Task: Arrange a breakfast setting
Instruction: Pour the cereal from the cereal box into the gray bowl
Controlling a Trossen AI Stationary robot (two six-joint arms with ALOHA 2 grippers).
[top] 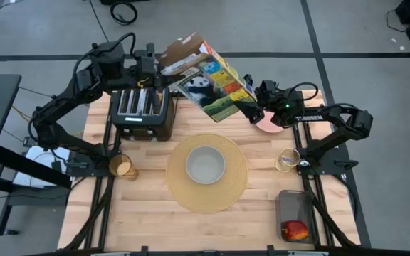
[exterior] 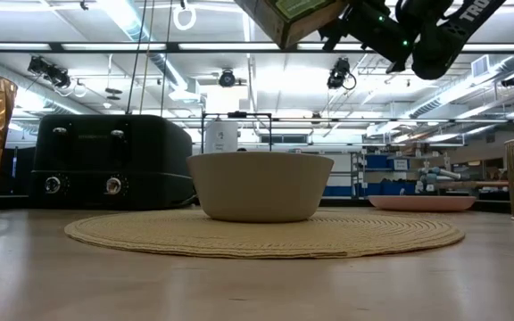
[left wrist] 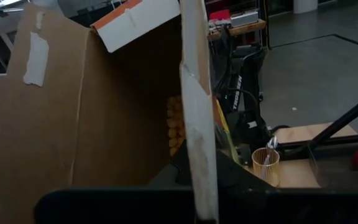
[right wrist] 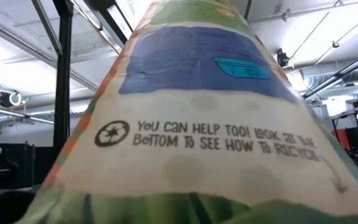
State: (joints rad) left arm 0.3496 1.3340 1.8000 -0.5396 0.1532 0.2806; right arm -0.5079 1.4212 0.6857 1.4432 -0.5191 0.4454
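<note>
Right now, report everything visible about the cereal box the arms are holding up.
The cereal box is printed cardboard with a panda picture, green and yellow panels, and a recycling note on one narrow side. Its top flaps are open, brown inside, with cereal pieces visible within. It is held tilted in the air above the table's far side, between the toaster and the pink plate. The right gripper grips its lower end; the left gripper is at its open top.

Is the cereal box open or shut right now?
Open. The left wrist view looks straight into the cereal box, its top flap folded back, with yellow cereal inside. The right hand holds it tilted above the table.
</note>
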